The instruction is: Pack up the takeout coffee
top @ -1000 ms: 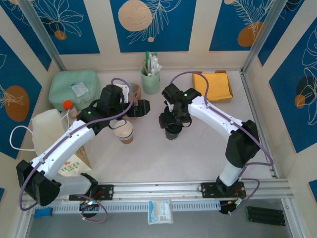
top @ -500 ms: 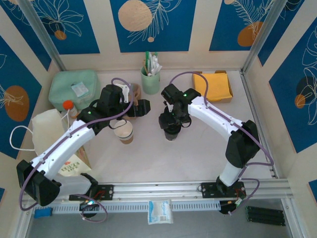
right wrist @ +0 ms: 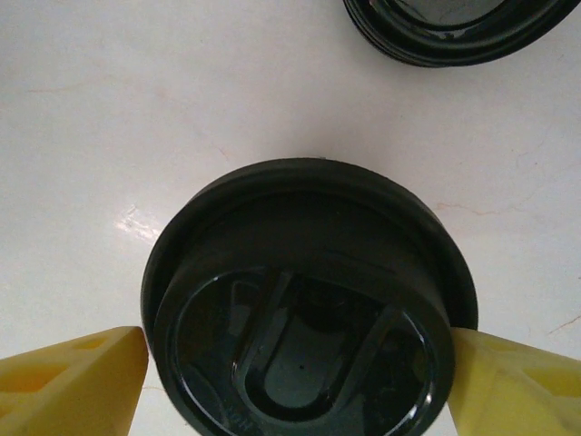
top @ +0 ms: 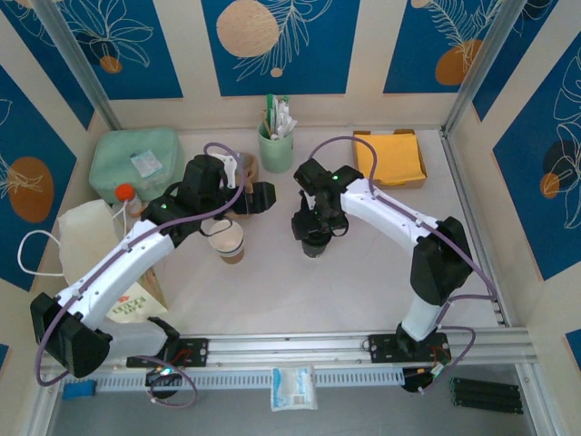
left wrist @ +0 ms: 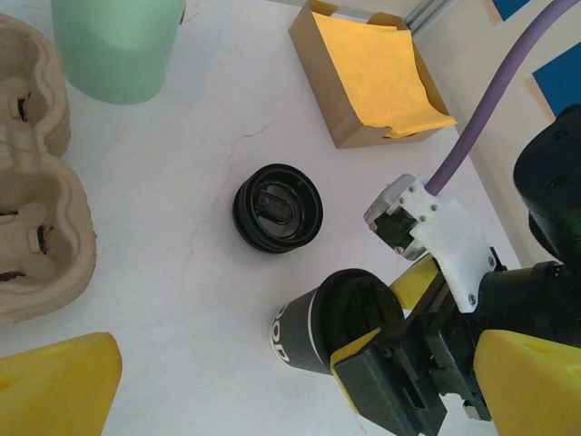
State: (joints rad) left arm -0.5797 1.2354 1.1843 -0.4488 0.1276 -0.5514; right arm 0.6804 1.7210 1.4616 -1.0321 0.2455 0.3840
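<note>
A brown paper cup (top: pixel 227 241) with a white inside stands lidless on the table, just under my left arm. My left gripper (top: pixel 259 197) hovers open beside the pulp carrier, its yellow fingers (left wrist: pixel 56 386) wide apart and holding nothing. A dark cup (left wrist: pixel 304 331) with white lettering and a round black lid (right wrist: pixel 304 309) stands right of the brown cup. My right gripper (top: pixel 313 238) is closing on this lidded cup, with yellow fingers (right wrist: pixel 73 381) on both sides of the lid. The cup still stands on the table.
A small stack of loose black lids (left wrist: pixel 277 207) lies on the table behind the dark cup. The brown pulp carrier (left wrist: pixel 32 227) and mint-green stirrer cup (left wrist: pixel 113 45) stand at the back, and a cardboard tray of yellow napkins (top: pixel 392 156) sits back right. A white bag (top: pixel 100 241) lies at the left.
My right gripper, with the lidded dark cup between its fingers, has moved slightly down. The left arm and brown cup have not moved.
</note>
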